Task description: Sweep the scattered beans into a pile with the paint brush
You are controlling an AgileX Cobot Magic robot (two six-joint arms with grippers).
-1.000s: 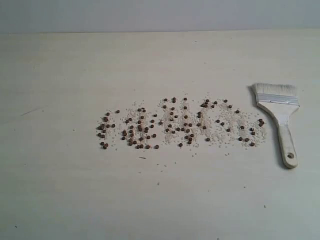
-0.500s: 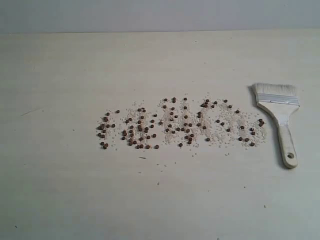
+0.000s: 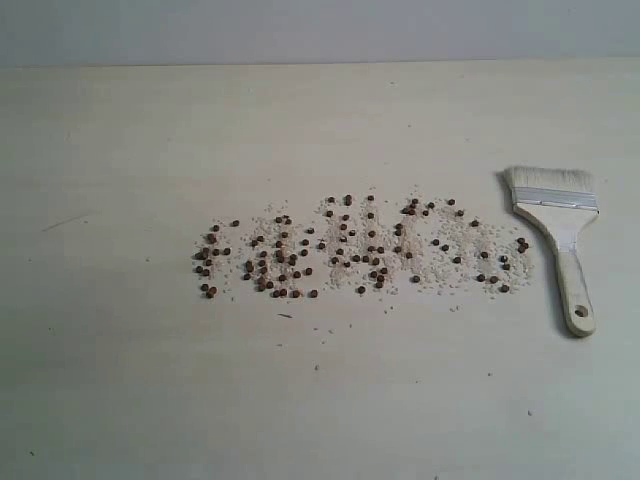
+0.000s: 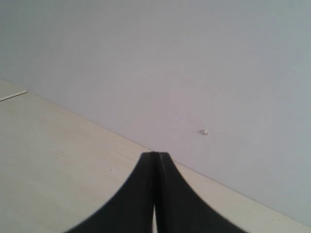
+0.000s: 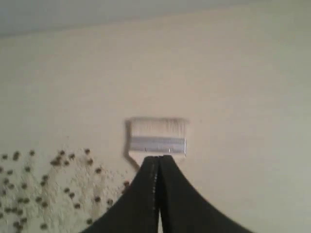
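Observation:
Dark reddish-brown beans point(image 3: 350, 250) lie scattered in a long band across the middle of the table, mixed with pale crumbs. The paint brush point(image 3: 560, 225) lies flat at the right end of that band, bristles toward the far side, handle with its hole toward the near side. Neither arm shows in the exterior view. In the right wrist view my right gripper point(image 5: 158, 158) is shut and empty, its black tips in front of the paint brush point(image 5: 157, 138), with beans point(image 5: 58, 162) off to one side. My left gripper point(image 4: 155, 154) is shut and empty over bare table.
The pale wooden table point(image 3: 150, 380) meets a grey wall point(image 3: 320, 30) at the back. A small white speck point(image 4: 204, 131) shows on the wall in the left wrist view. A few stray crumbs point(image 3: 318, 366) lie nearer than the band.

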